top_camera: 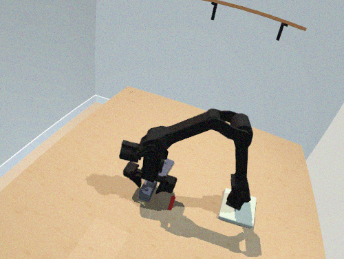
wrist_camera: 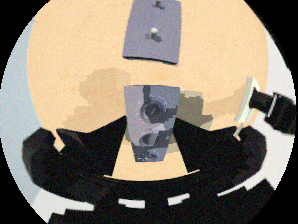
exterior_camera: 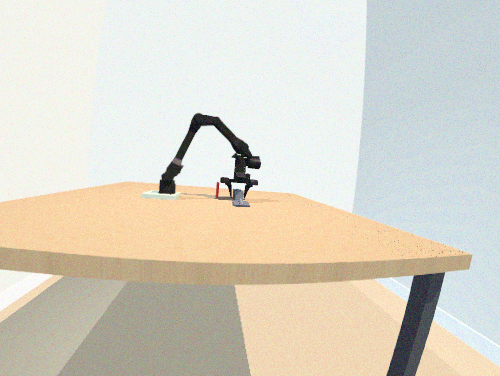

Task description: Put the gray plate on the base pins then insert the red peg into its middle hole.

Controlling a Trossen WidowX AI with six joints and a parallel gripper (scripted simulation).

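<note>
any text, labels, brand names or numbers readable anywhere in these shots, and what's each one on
None: no words, labels, brands or numbers can be read in any view.
The gray plate, the base with its pins, the red peg, the arm's white mount and the black tool all show bare surfaces.
The white dashes at the bottom of the wrist view are plain marks, not characters.
</note>
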